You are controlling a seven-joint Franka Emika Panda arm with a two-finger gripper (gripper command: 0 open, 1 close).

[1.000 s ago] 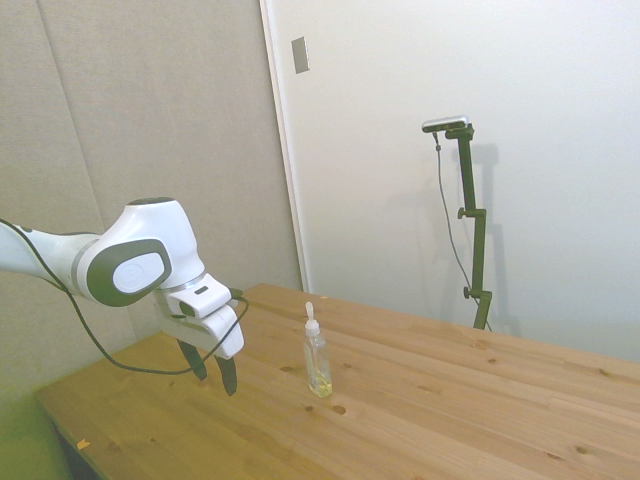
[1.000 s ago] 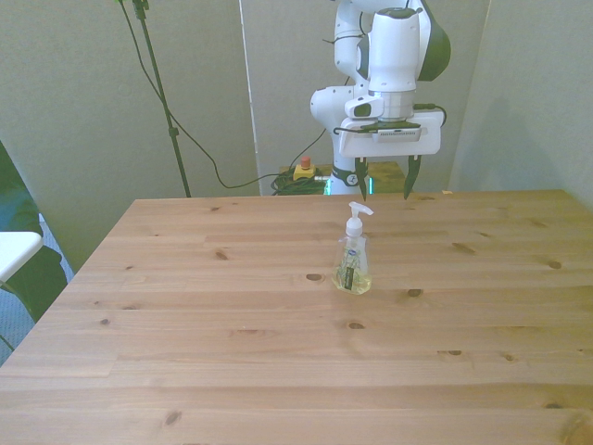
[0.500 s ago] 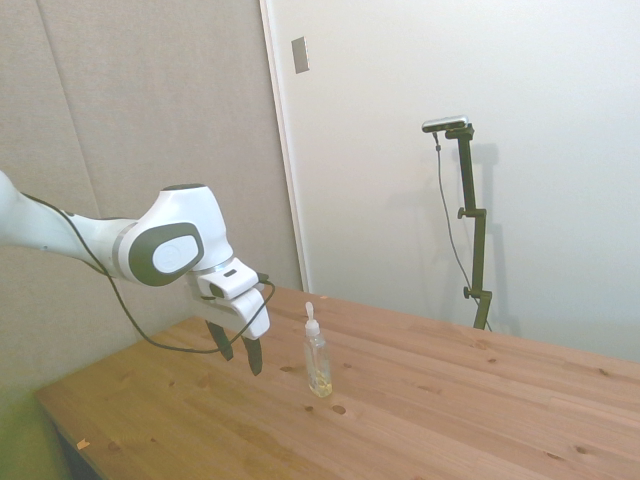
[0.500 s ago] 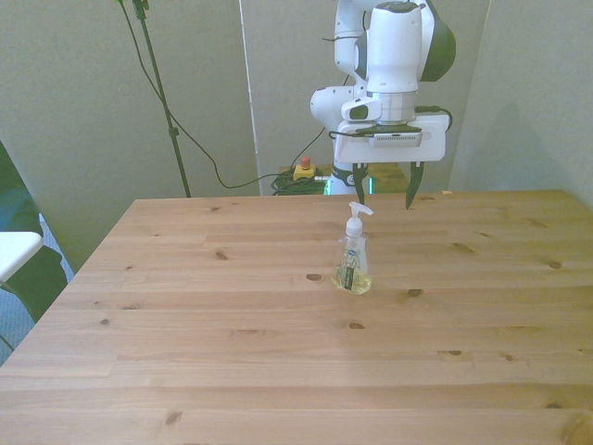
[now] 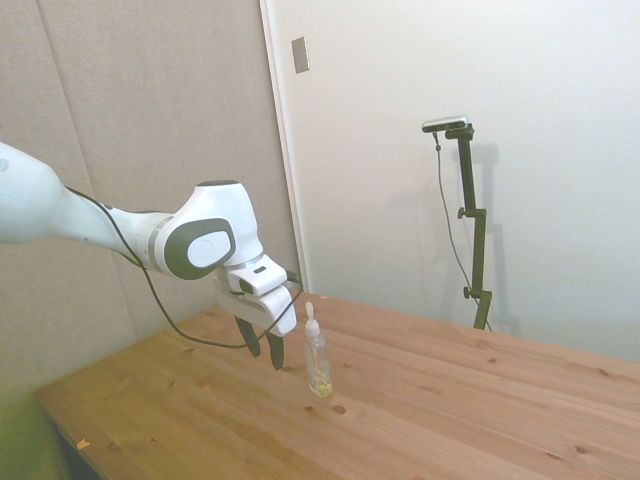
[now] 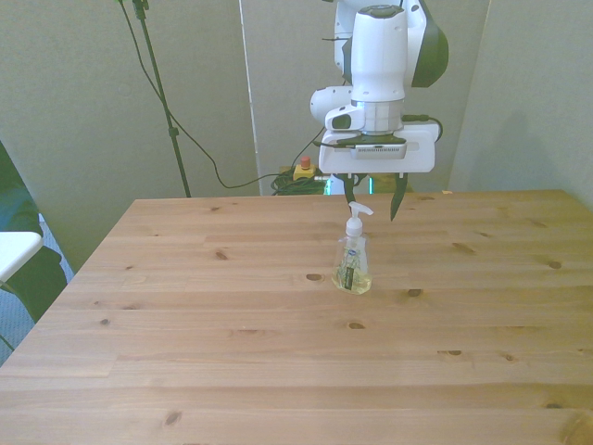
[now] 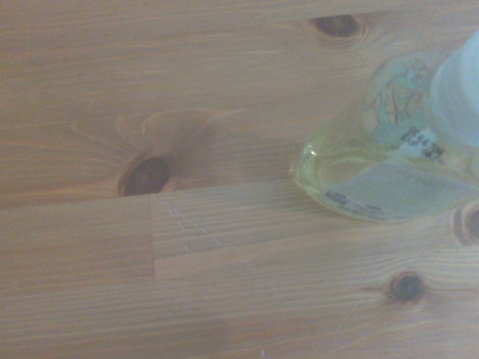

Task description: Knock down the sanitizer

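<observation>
1. One gripper point(image 5: 266, 351), jaws spread wide and empty, hangs over the table point(image 5: 450, 420).
2. The sanitizer point(image 5: 317, 360) stands upright just beyond the jaws (not between them) — likely light, tippy, slick plastic — so push high, near the pump.

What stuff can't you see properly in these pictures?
- The writing on the bottle: too small in the front view, blurred in the wrist view.
- The bottle's pump top: only a white blur at the edge of the wrist view.
- Whether the pincer touches the bottle: it sits behind the pump in the front view, and the side view shows only a slim gap.
- The table's near edge: cut off in the front view.
</observation>
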